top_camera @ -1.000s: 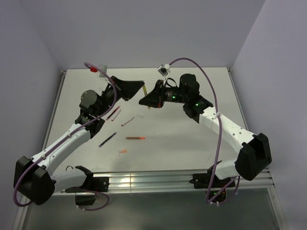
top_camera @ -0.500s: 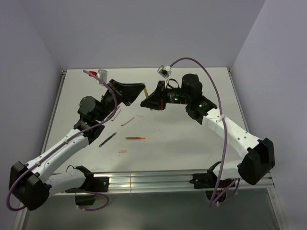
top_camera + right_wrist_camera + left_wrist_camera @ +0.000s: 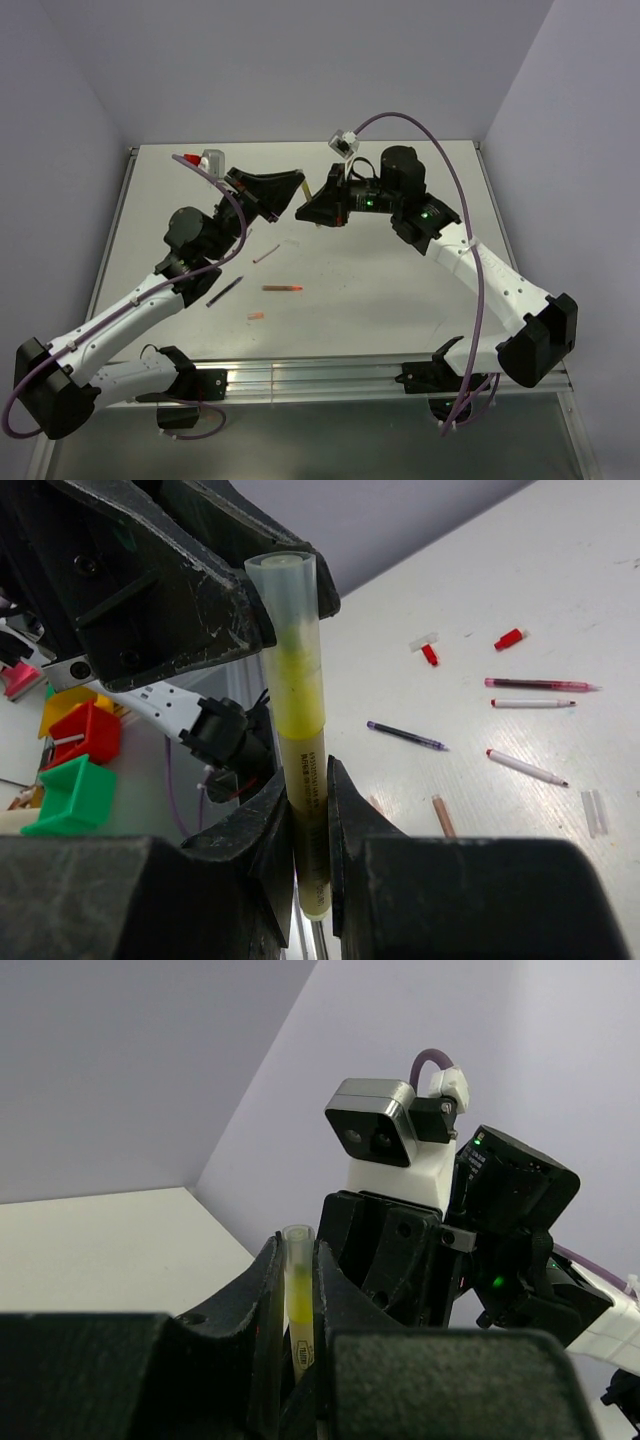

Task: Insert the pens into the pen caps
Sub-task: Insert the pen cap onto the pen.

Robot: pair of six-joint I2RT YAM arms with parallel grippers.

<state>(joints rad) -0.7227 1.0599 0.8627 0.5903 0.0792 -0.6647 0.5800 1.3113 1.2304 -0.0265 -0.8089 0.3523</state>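
Together, the left gripper (image 3: 297, 1252) pinches the pale clear tubular cap (image 3: 285, 595) while the right gripper (image 3: 308, 780) clamps the olive-yellow plastic pen (image 3: 315, 888) just below it.

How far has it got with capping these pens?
Early days. No finished pen shows on the table. In hand: the right hand grips a yellow pen while the left hand holds the clear cap already over its tip. Left: a dark red pen, a purple pen and two red caps lie loose and apart.

Upper end of yellow pen (image 3: 298, 1305) inside left pincer (image 3: 298, 1252)
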